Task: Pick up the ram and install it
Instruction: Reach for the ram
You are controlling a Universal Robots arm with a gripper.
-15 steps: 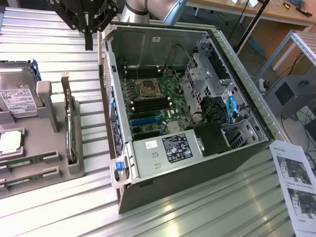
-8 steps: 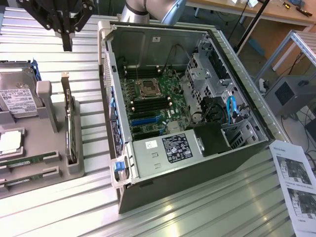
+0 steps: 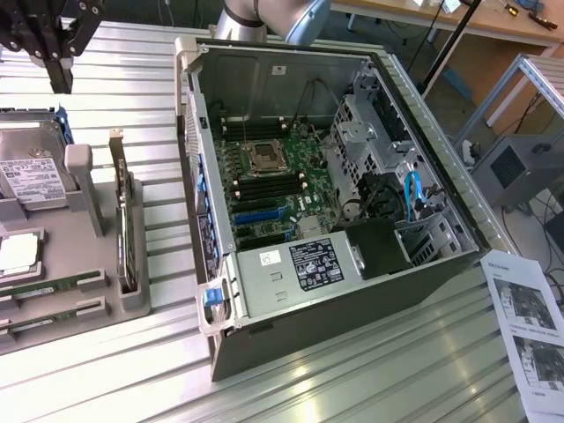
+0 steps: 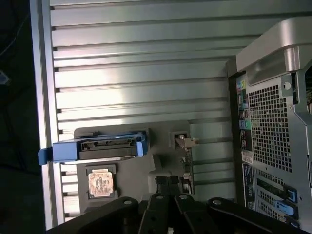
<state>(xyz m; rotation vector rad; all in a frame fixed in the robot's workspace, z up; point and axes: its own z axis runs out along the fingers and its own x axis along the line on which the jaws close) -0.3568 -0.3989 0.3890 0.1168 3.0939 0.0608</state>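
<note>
1. Ram [image 3: 48,285] lies flat in a groove of the grey holder [image 3: 99,256] at the exterior view's lower left, a long narrow green stick; a second stick like it lies in the next groove, just beside it.
2. Nothing touches the ram, and it has not been lifted from its groove.
3. On the same holder, a square processor chip [image 3: 19,256] sits near the sticks, a silver-labelled hard drive [image 3: 31,172] lies beyond it, and a dark expansion card [image 3: 123,220] stands upright on edge in its own slot.
4. The gripper [image 3: 60,75] hangs over the slatted metal table [image 3: 352,379] at the exterior view's upper left, past the hard drive and well apart from the ram.
5. Its fingers [image 4: 168,187] are pressed together with nothing between them.
6. The open computer case [image 3: 352,291] lies on its side at the exterior view's centre, with the green motherboard [image 3: 264,189] facing up.
7. A processor socket [image 3: 263,159] sits between rows of long black slots on that board.
8. Printed sheets [image 3: 529,326] lie on the table at the exterior view's right.
</note>
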